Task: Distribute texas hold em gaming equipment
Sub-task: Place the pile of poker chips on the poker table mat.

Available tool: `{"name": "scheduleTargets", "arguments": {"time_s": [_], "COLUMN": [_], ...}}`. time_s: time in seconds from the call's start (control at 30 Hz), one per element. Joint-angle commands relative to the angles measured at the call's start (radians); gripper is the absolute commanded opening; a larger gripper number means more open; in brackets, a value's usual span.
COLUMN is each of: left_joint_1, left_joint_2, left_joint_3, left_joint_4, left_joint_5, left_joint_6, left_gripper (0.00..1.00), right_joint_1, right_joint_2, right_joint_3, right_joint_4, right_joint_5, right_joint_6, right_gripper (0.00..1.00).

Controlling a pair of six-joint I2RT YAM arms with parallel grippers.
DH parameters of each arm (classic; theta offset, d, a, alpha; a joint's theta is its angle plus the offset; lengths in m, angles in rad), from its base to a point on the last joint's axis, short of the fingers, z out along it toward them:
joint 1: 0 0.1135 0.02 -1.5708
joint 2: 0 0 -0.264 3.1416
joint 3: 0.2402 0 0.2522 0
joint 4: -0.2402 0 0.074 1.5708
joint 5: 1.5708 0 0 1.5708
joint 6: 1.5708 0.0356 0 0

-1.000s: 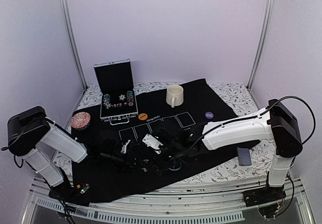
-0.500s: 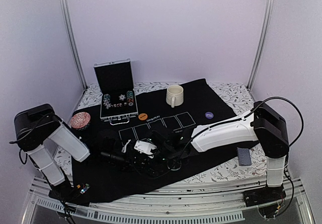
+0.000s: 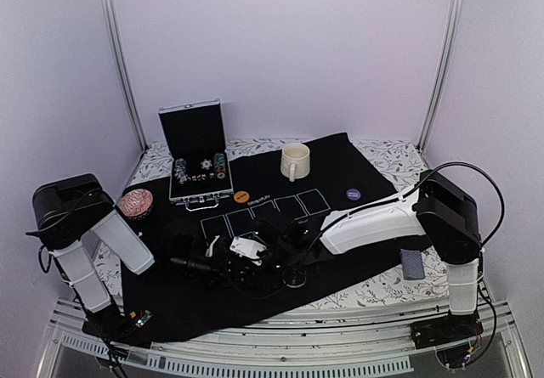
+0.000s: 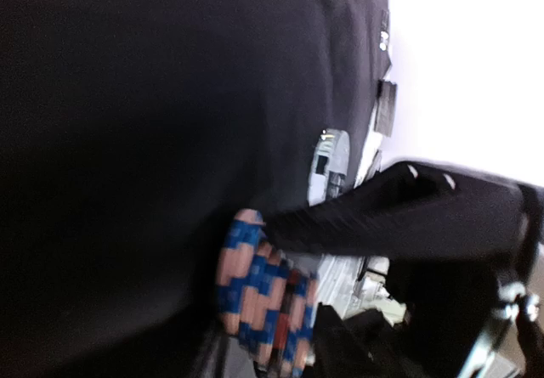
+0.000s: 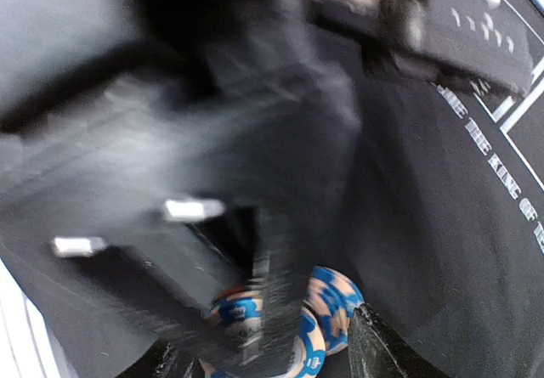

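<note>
1. Poker chips (image 4: 263, 306): a short blue-and-peach striped stack, bottom centre of both wrist views. In the top view it sits lower centre, on or just above the black mat (image 3: 340, 161).
2. Left gripper (image 4: 270, 357): its fingers flank the stack. Cannot tell whether they pinch it or stand slack.
3. Right gripper (image 5: 268, 357): its fingers straddle the same chips, but blur hides any contact. Judged an arm-to-arm handover, so the chips can go rightward.
4. Open chip case (image 3: 197, 153): upper left, well apart.
</note>
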Motion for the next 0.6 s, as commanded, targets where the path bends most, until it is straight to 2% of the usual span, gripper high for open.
{"name": "scheduleTargets", "arguments": {"time_s": [0.0, 0.13, 0.27, 0.4, 0.57], "left_joint_1": [0.002, 0.0, 0.001, 0.002, -0.004], "left_joint_2": [-0.004, -0.061, -0.132, -0.177, -0.24], "left_joint_3": [-0.022, -0.013, 0.021, 0.05, 0.105], "left_joint_4": [-0.07, -0.139, -0.287, -0.388, -0.553], "left_joint_5": [-0.02, -0.052, -0.098, -0.148, -0.229], "left_joint_6": [-0.021, -0.017, 0.037, 0.073, 0.149], "left_gripper": [0.42, 0.5, 0.52, 0.55, 0.63], "right_joint_1": [-0.031, -0.041, -0.048, -0.049, -0.05], "right_joint_2": [0.004, -0.004, -0.007, -0.002, -0.069], "right_joint_3": [-0.019, -0.021, -0.023, -0.014, 0.007], "right_joint_4": [0.019, 0.018, 0.016, -0.001, -0.025], "right_joint_5": [0.048, 0.052, 0.054, 0.053, -0.021], "right_joint_6": [0.017, 0.022, 0.022, 0.022, 0.039], "right_gripper": [0.58, 0.55, 0.55, 0.6, 0.67]}}
